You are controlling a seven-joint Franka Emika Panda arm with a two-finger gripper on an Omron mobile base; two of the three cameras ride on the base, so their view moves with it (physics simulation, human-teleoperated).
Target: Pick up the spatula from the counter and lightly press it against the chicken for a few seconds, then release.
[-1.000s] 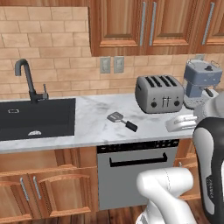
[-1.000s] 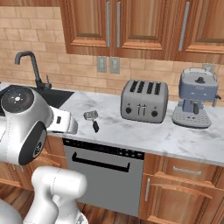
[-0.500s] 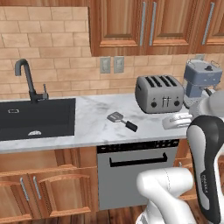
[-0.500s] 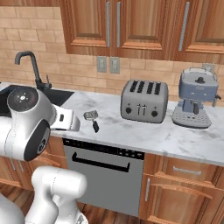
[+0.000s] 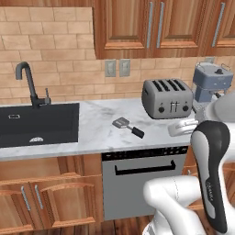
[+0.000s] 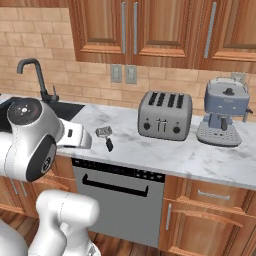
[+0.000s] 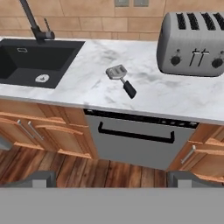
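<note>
While the arm (image 5: 209,170) has swung a little across the lower right of the left base view, the gripper (image 7: 113,178) hangs wide apart and empty at the bottom of the hand view, so the reach has barely begun. Spatula (image 7: 121,79) lies unmoved on the counter (image 7: 175,96), upper centre. Sink (image 7: 26,61), upper left, holds perhaps only its drain (image 7: 42,78).

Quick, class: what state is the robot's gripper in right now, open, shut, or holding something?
Gripper: open, holding nothing; the spatula lies untouched on the counter.
</note>
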